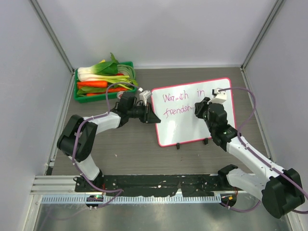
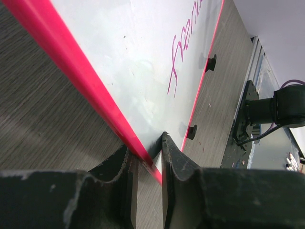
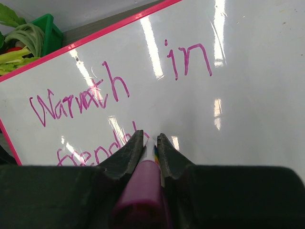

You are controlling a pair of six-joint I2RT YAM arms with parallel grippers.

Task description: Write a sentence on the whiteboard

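The whiteboard, glossy white with a pink-red frame, lies tilted on the table right of centre. The sentence reads "Warmth in" with "frendsh" below it in thin pink cursive. My left gripper is shut on the board's left frame edge, and in the left wrist view the pink frame runs between the left gripper jaws. My right gripper hovers over the second line, shut on a marker with a purple cap. The marker's tip touches the whiteboard at the end of "frendsh", below the first line of the sentence.
A green crate of vegetables stands at the back left, close to the board's top-left corner; its corner shows in the right wrist view. Two small black feet stick out of the board's near edge. Grey walls close in three sides.
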